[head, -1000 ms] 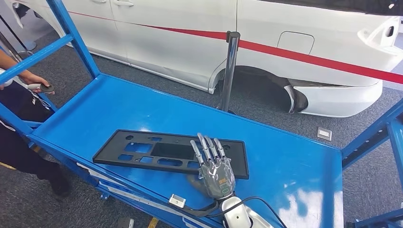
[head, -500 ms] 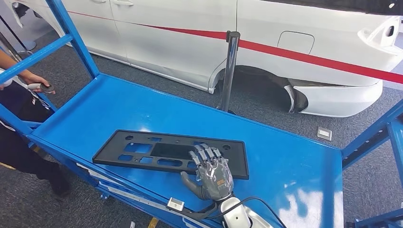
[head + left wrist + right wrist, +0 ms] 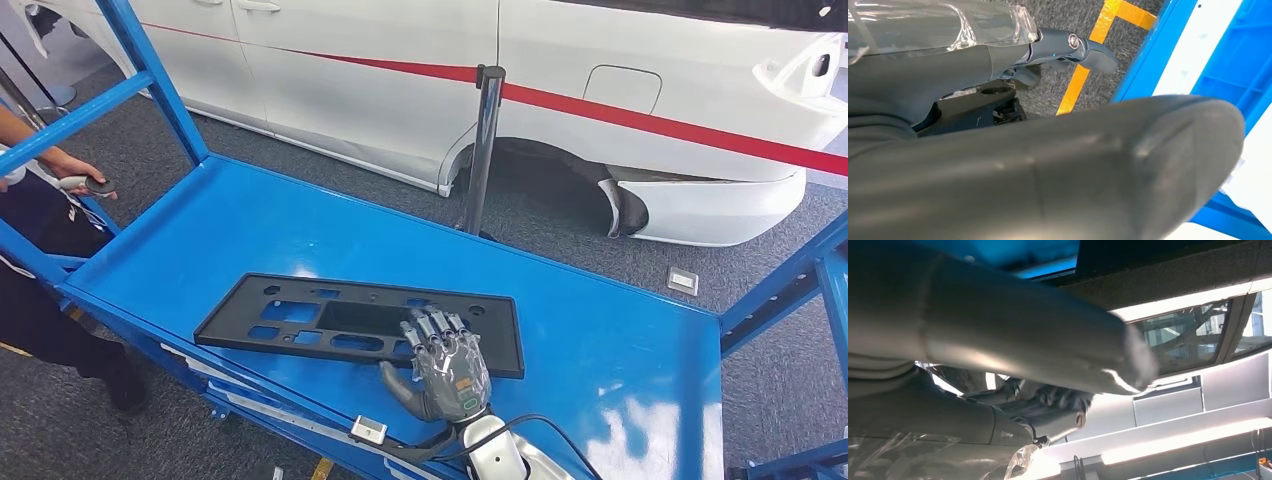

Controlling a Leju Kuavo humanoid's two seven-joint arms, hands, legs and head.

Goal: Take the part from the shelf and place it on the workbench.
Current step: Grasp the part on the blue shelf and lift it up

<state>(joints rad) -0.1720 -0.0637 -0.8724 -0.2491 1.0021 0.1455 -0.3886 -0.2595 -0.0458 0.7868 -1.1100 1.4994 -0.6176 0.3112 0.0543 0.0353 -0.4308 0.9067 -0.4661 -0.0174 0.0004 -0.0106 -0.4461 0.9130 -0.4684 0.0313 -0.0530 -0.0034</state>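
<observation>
Closest in, the right hand (image 3: 452, 372) sits at the near long edge of the black part (image 3: 330, 318). Its dark fingers (image 3: 430, 327) are curled down on top of the plate, and the thick grey thumb (image 3: 392, 377) sticks out to the side, just off that edge. Can't tell if it's really gripping the part or only resting on it. From the right wrist, the rounded grey thumb (image 3: 1038, 345) lies right beside the part's matte black edge (image 3: 1168, 270).

The left hand (image 3: 1048, 175) hangs over grey carpet and a yellow floor stripe (image 3: 1083, 75) next to a blue frame. 1 finger (image 3: 1068, 47) is stretched out, the thumb is apart from it, and it's holding nothing.

The part is a long, flat, rectangular plastic-looking panel with several rectangular cutouts. It lies flat on the glossy blue metal shelf (image 3: 250, 230), towards the shelf's near edge. A small pale square camera on the right wrist's bracket sits over that edge, just nearer than the part.

Off to the part's left, a person's hand (image 3: 65, 165) holds a small dark round thing (image 3: 98, 185). Beyond the part stands a shiny metal post (image 3: 484, 150) with a red belt (image 3: 650, 118), and behind that a smooth white car body (image 3: 380, 70).
</observation>
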